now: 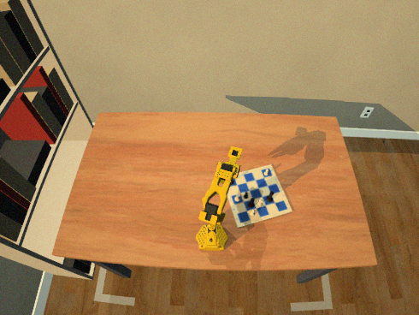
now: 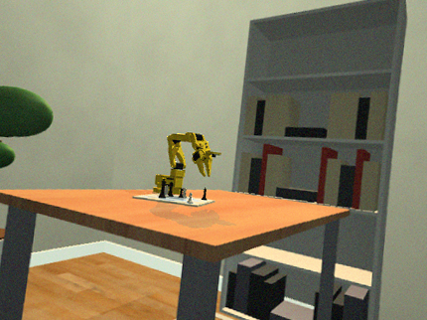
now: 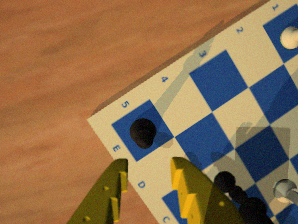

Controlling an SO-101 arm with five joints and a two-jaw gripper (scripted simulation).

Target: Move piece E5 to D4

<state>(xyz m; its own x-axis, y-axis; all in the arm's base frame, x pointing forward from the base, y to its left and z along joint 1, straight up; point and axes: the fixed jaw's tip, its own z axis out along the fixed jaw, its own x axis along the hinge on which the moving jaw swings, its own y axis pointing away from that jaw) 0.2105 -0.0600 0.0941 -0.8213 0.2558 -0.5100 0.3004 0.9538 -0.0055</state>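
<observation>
A small black piece (image 3: 143, 132) (image 2: 204, 193) stands upright on the blue E5 corner square of the blue-and-cream chessboard (image 3: 107, 126) (image 1: 284, 199) (image 2: 146, 196). The blue D4 square (image 3: 202, 141) diagonally next to it is empty, with only shadow on it. My yellow gripper (image 3: 148, 162) (image 2: 207, 172) hangs well above the E5 corner. Its jaws stand a little apart with nothing between them. In the top view the arm (image 1: 217, 188) hides E5.
A white piece (image 3: 290, 37) (image 1: 267, 172) stands on E1. Black pieces (image 3: 226, 181) (image 1: 269, 198) and a white piece (image 3: 284, 190) (image 1: 259, 203) cluster mid-board, close to D4. The arm's base (image 1: 210, 237) sits left of the board. A bookshelf (image 2: 313, 162) stands beside the table (image 1: 150, 193).
</observation>
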